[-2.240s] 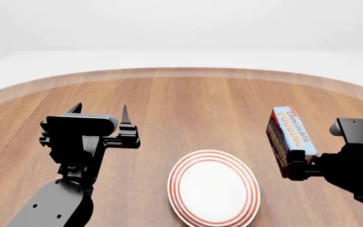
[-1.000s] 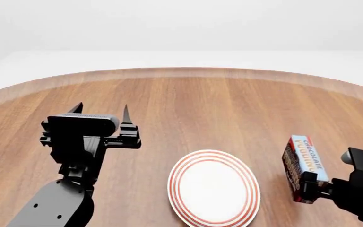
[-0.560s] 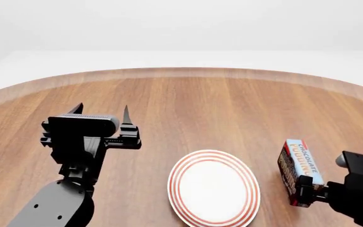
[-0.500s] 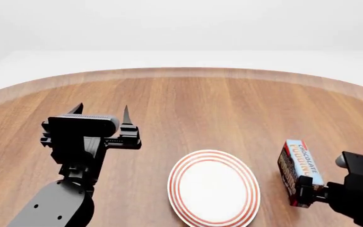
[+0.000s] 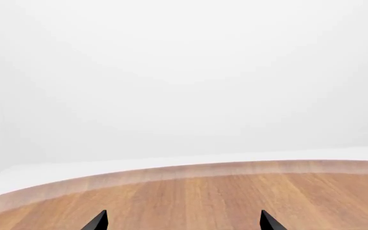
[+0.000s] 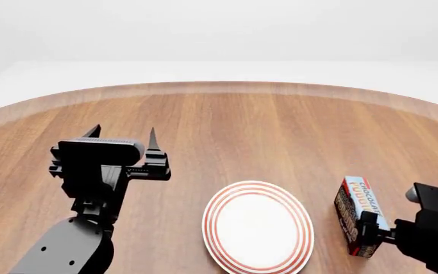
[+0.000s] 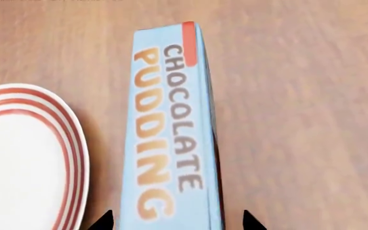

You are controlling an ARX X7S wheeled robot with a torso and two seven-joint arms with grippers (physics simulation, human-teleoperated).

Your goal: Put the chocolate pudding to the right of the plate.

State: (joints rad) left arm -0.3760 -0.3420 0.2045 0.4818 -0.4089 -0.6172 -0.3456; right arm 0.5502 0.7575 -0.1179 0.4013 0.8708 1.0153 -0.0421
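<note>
- Since the earliest frame, the chocolate pudding (image 6: 360, 214) has been lowered to the table (image 6: 234, 131), just right of the plate (image 6: 258, 227).
- It has been released by the right gripper (image 6: 365, 233).
- Left gripper (image 6: 121, 135) is held spread apart, empty, above the wood.

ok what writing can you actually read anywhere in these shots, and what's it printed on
"CHOCOLATE PUDDING" - on the blue top of the chocolate pudding, read whole in the right wrist view.
"CHOCOLAT..." - same carton in the head view, where the second line is too small and foreshortened to read.
Dark side of the carton: a pattern or print, too small to read.
The plate, the table and both arms: no text.
</note>
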